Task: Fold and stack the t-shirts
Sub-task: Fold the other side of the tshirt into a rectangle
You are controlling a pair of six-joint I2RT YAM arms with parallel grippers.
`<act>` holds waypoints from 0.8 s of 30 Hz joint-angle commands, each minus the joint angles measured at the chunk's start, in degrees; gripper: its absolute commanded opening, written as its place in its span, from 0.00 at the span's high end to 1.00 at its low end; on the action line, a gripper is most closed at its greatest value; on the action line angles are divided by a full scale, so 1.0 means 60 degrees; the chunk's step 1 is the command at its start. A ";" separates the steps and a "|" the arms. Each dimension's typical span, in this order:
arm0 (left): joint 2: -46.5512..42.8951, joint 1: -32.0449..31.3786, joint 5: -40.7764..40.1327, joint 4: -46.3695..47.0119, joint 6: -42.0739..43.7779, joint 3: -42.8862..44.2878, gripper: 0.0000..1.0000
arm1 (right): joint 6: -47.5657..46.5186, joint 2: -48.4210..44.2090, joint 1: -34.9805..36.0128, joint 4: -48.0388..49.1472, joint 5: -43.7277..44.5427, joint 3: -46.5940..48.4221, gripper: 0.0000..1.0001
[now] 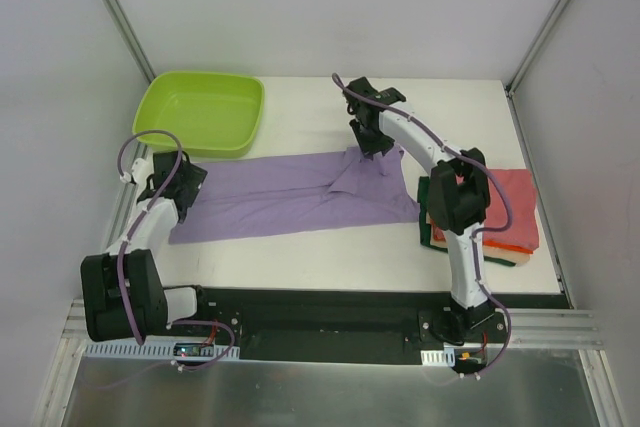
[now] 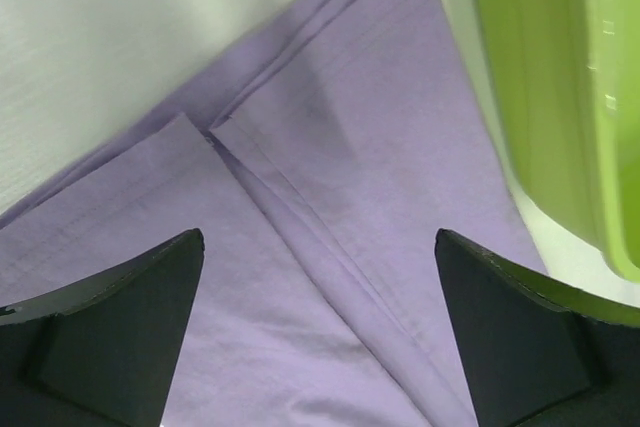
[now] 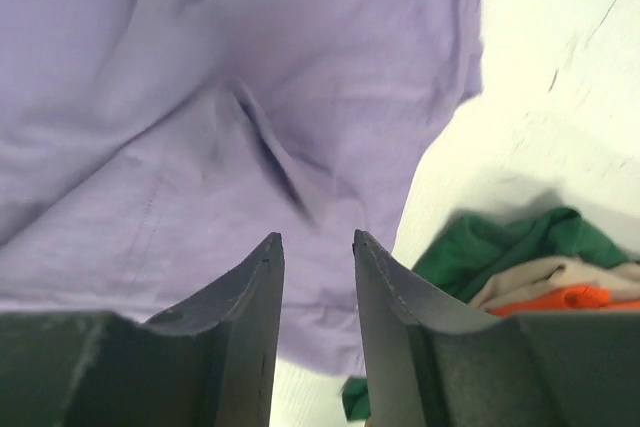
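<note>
The lilac-purple t-shirt (image 1: 290, 197) lies spread across the middle of the table, bunched into a ridge near its far right end. My left gripper (image 1: 180, 187) hovers over the shirt's left end, jaws wide open and empty; in the left wrist view (image 2: 320, 237) folded lilac layers (image 2: 330, 147) lie under it. My right gripper (image 1: 372, 144) is above the shirt's far right part. Its jaws stand a narrow gap apart in the right wrist view (image 3: 315, 237), holding nothing, with a crease of lilac cloth (image 3: 270, 157) below. A folded stack sits at the right: red (image 1: 515, 207) on top, orange (image 1: 500, 252), dark green (image 1: 425, 215).
The lime-green plastic tub (image 1: 245, 122) stands at the back left, just beyond the shirt's left end, and fills the right edge of the left wrist view (image 2: 560, 97). The stack's green (image 3: 500, 247) and orange (image 3: 565, 297) edges show in the right wrist view.
</note>
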 commanded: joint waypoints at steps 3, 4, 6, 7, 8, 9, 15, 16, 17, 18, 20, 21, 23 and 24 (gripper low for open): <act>-0.1679 -0.0057 0.1477 0.0215 0.0733 -0.0440 0.01 | -0.0480 0.0766 -0.0564 -0.0177 0.0667 0.1586 0.55; -0.2029 -0.0057 0.1581 0.0215 0.0748 -0.0615 0.01 | -0.0509 0.0606 -0.0535 -0.0222 0.0697 0.1500 0.51; -0.2746 -0.0057 0.1771 0.0215 0.0792 -0.0981 0.01 | -0.0407 -0.0080 -0.0535 0.0040 0.0581 0.0727 0.45; -0.3142 -0.0057 0.1903 0.0215 0.0821 -0.1157 0.01 | -0.0319 -0.0577 -0.0535 0.0274 0.0363 0.0055 0.39; -0.3479 -0.0072 0.2020 0.0215 0.0792 -0.1449 0.01 | -0.0246 -0.1133 -0.0520 0.0624 -0.0031 -0.0604 0.33; -0.3831 -0.0072 0.2181 0.0215 0.0792 -0.1684 0.01 | -0.0086 -0.1646 -0.0520 0.0976 -0.0470 -0.1437 0.28; -0.5239 -0.0057 0.3235 0.0229 0.1172 -0.2740 0.01 | 0.1685 -0.4095 -0.0506 0.4180 -0.5446 -0.5922 0.04; -0.5342 -0.0057 0.3280 0.0215 0.1260 -0.2842 0.01 | 0.2196 -0.4228 -0.0520 0.4999 -0.6108 -0.6407 0.04; -0.5416 -0.0057 0.3353 0.0200 0.1290 -0.2916 0.01 | 0.2607 -0.4230 -0.0520 0.5660 -0.6520 -0.6716 0.04; -0.5474 -0.0057 0.3441 0.0214 0.1232 -0.2960 0.01 | 0.3032 -0.4114 -0.0506 0.6305 -0.6858 -0.6893 0.04; -0.5490 -0.0057 0.3661 0.0215 0.1202 -0.2961 0.01 | 0.3766 -0.3676 -0.0505 0.6807 -0.7153 -0.6881 0.04; -0.5490 -0.0057 0.3705 0.0215 0.1275 -0.2932 0.01 | 0.3986 -0.3441 -0.0505 0.7027 -0.7256 -0.6837 0.04; -0.5475 -0.0057 0.3735 0.0200 0.1436 -0.2931 0.01 | 0.4236 -0.3045 -0.0476 0.7262 -0.7228 -0.6691 0.04; -0.5460 -0.0057 0.3735 0.0200 0.1393 -0.2989 0.01 | 0.4295 -0.2898 -0.0447 0.7307 -0.7170 -0.6530 0.04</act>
